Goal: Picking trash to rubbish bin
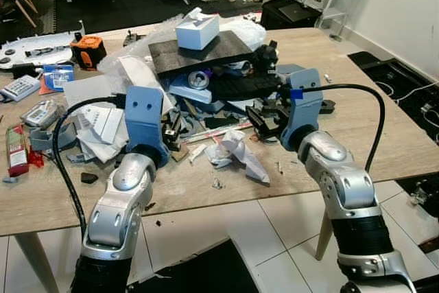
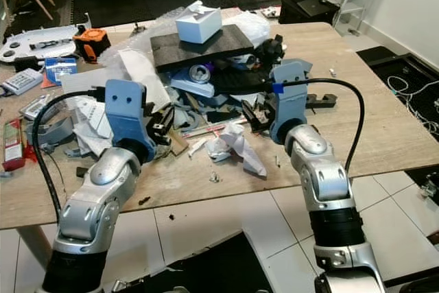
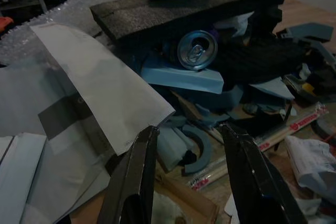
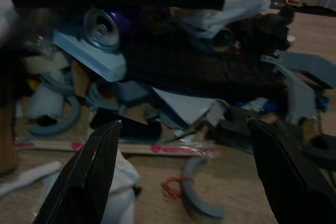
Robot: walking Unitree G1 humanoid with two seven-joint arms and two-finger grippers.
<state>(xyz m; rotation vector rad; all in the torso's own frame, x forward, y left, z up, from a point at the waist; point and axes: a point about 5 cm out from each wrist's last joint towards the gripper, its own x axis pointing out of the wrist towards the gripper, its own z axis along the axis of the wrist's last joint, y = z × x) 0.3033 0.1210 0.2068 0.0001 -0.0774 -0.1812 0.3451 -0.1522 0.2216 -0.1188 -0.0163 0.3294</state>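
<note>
**Both grippers at trash pile, holding nothing**

Trash pile point(image 1: 206, 94) sits mid wooden table point(image 1: 384, 135). Wrist views reveal a can point(image 3: 196, 50) wedged under the black foam slab point(image 1: 199, 51). Left gripper point(image 3: 189, 174) and right gripper point(image 4: 184, 169) both spread, empty, facing it. White box point(image 1: 197, 31) tops slab. Crumpled paper point(image 1: 236, 156) near table edge; white tile floor point(image 1: 274, 224) below.

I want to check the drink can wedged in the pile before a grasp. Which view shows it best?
The left wrist view: the can faces the camera, silver top and tab clear, under the black foam slab. The right wrist view shows it blurred; the eye views show it small.
</note>
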